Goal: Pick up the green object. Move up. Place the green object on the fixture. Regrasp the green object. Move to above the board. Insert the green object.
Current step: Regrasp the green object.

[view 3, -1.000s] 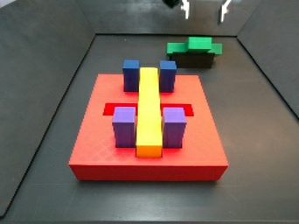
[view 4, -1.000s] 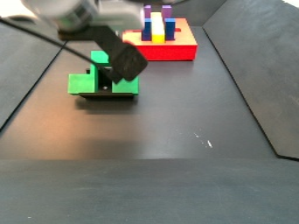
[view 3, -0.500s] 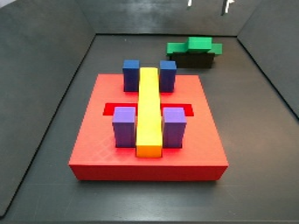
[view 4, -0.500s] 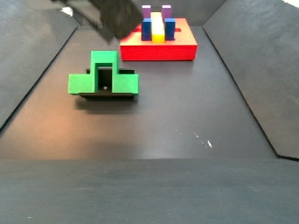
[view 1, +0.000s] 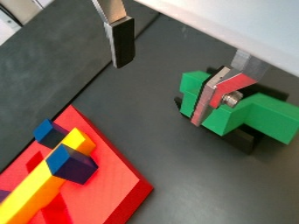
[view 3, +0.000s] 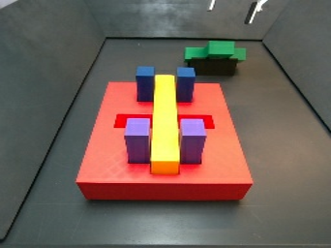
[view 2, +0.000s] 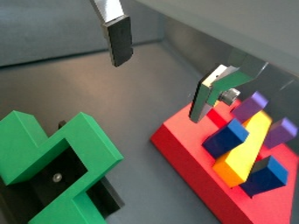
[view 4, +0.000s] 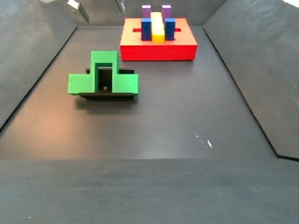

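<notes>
The green object (view 3: 211,50) lies on the dark fixture (view 3: 216,67) at the far end of the floor; both side views show it (view 4: 103,77). My gripper (view 3: 234,5) hangs high above it, open and empty, with only the fingertips showing at the frame's edge. In both wrist views the fingers (view 1: 121,39) (view 2: 119,39) stand wide apart with nothing between them. The green object (view 1: 263,118) and the fixture (view 1: 239,140) lie far below. The red board (view 3: 130,165) lies apart from the fixture.
The board (view 4: 163,52) carries a long yellow bar (view 3: 165,121), two blue blocks (view 3: 146,77) and two purple blocks (view 3: 137,136). Grey walls (view 3: 52,58) slope up round the dark floor (view 4: 176,122).
My gripper has risen away from the green object and almost left both side views. The green object stays on the fixture.
</notes>
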{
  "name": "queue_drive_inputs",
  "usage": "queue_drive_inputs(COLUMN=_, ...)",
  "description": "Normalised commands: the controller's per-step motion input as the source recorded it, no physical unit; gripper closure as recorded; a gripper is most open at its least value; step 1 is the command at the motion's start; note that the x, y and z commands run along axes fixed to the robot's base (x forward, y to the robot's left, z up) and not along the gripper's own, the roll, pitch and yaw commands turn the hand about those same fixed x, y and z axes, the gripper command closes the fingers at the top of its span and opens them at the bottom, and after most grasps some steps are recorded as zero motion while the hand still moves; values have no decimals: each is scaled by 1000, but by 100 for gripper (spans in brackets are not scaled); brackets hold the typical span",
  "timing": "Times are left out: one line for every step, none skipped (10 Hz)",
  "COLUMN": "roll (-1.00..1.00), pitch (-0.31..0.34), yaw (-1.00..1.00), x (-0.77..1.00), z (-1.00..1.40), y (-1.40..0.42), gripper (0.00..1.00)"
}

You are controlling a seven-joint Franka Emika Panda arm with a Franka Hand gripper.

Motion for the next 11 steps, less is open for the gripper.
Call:
queue_drive_inputs(roll=1000, pitch=354, yaw=6, x=0, z=26, y=-391, gripper=0)
queue_drive_inputs(roll=1000, pitch=357, yaw=0, x=0, z=17, y=-403, gripper=0)
queue_drive_inputs(roll=1000, pitch=360, yaw=0, x=0, z=17, y=-406, gripper=0)
queue_drive_inputs(roll=1000, pitch=377, yaw=0, x=0, z=26, y=-403, gripper=0)
queue_drive_inputs(roll=1000, pitch=389, yaw=0, x=69, z=0, y=-489, gripper=0)
queue_drive_inputs(roll=994, pitch=311, yaw=-163, x=123, z=23, y=-477, gripper=0)
queue_drive_inputs(roll=731, pitch=203, yaw=-323, x=151, z=80, y=-449, gripper=0)
queue_drive_inputs(roll=520, pitch=94, yaw=-474, x=146, z=109, y=-429, gripper=0)
queue_drive_inputs(roll=371, pitch=0, yaw=-583, x=154, z=114, y=-403, gripper=0)
queue_drive_inputs(roll=274, pitch=0, yaw=-651, x=169, z=100, y=-389, gripper=0)
queue_drive_inputs(roll=171, pitch=-9, yaw=-709, x=214, z=77, y=-357, gripper=0)
